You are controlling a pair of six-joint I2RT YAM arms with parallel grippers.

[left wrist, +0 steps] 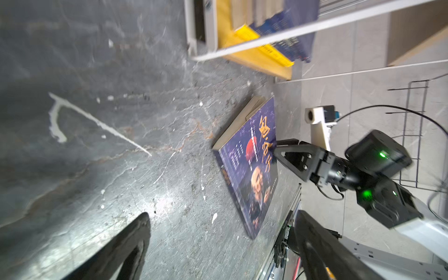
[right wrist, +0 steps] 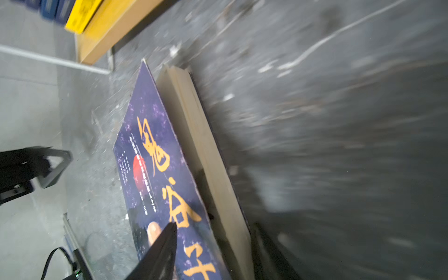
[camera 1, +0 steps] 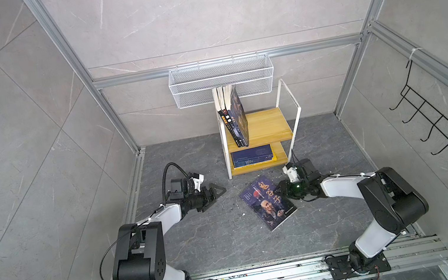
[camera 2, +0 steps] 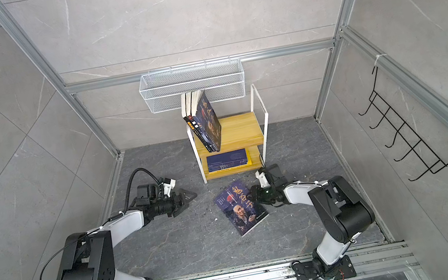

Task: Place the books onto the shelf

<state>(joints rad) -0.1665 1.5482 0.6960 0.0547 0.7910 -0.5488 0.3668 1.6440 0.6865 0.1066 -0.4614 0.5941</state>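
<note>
A navy book with orange calligraphy and a portrait lies face up on the dark floor in front of the shelf. My right gripper is at the book's right edge, open. One finger lies over the cover and the other beside the page block. My left gripper hovers open and empty to the left of the book, apart from it. Three books stand leaning on the upper board. A flat stack lies on the lower board.
A white mesh basket hangs on the back wall just above the upright books. A black wire hook rack is fixed to the right wall. Aluminium rails carrying both arm bases run along the front.
</note>
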